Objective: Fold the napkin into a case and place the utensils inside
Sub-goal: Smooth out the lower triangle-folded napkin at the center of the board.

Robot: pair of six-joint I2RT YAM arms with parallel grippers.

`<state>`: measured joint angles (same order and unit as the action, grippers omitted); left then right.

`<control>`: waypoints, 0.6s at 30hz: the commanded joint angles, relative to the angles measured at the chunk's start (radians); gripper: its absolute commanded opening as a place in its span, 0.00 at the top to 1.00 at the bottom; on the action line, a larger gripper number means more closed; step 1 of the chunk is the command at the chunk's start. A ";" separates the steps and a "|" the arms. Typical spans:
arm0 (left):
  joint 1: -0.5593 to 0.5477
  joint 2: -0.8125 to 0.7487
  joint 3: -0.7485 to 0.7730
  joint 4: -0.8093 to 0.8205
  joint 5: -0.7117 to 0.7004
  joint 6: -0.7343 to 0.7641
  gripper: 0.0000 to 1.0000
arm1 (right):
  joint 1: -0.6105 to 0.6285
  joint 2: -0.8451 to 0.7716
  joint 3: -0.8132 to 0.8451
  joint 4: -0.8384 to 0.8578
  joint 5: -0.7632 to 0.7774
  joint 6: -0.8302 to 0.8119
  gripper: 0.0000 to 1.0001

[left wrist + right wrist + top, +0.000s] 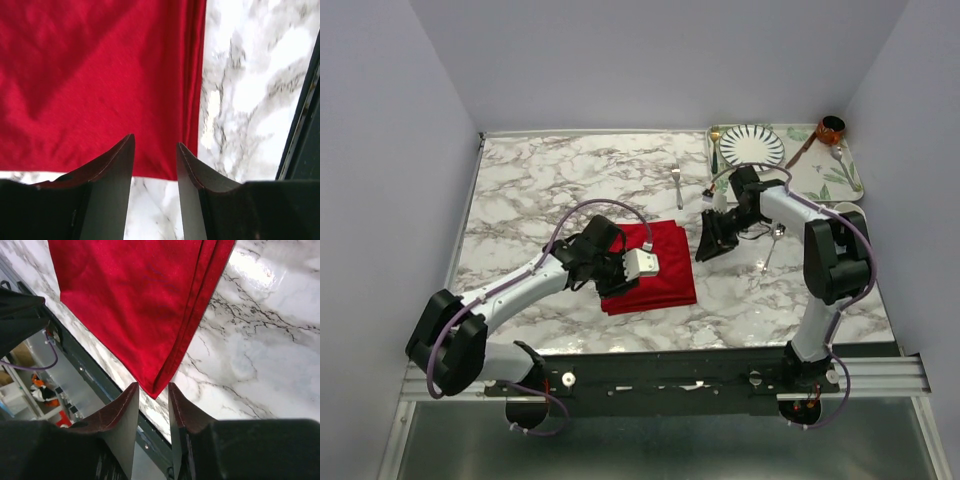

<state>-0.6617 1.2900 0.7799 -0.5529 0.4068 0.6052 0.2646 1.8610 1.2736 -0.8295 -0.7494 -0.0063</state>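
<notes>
Red napkin (pixel 665 262) folded into chunky rectangle, lying flat mid-table on marble table (pixel 530 190). Over its left edge sits left gripper (pixel 155 142), fingers apart, nothing pinched. At napkin's right side, right gripper (pixel 151 386) points at front corner, jaws slightly apart, not clamped on anything afaict. Silver fork (pixel 676 184) loose on marble just behind napkin. Another slim silver piece (pixel 767 262) lies off right, by right arm. Far right corner: tray (pixel 850 182).
</notes>
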 commanded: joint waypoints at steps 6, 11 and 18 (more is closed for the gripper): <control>-0.091 0.163 0.111 0.139 -0.008 -0.110 0.52 | 0.004 -0.014 -0.118 0.089 -0.107 0.117 0.61; -0.134 0.258 0.117 0.153 -0.025 -0.096 0.53 | 0.027 0.004 -0.149 0.102 -0.116 0.124 0.61; -0.151 0.308 0.110 0.166 -0.039 -0.076 0.53 | 0.073 0.061 -0.120 0.104 -0.074 0.134 0.58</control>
<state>-0.8062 1.5860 0.8806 -0.4137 0.3916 0.5190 0.3134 1.8763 1.1366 -0.7471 -0.8307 0.1143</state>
